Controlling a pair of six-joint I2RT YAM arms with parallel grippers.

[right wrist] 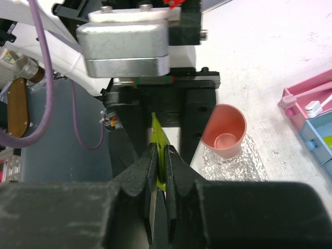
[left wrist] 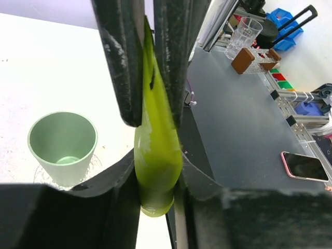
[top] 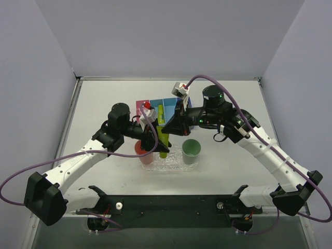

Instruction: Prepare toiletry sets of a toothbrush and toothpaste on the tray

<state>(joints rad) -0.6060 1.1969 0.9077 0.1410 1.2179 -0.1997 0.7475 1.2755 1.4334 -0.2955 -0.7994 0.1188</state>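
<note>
Above the tray (top: 176, 162), your left tool (left wrist: 151, 122) and right tool (right wrist: 160, 161) both clench the toothpaste (left wrist: 155, 166), probably passing it across for a better placing grip.

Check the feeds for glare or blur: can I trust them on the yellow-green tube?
Left wrist: the white table is blown out around the pale green cup, yet the yellow-green squeeze tube reads sharp. Right wrist: the foreground is grainy and soft, the tube a sliver; the pink cup is crisp. Top external: even light, soft shadows, the tube partly masked.
</note>
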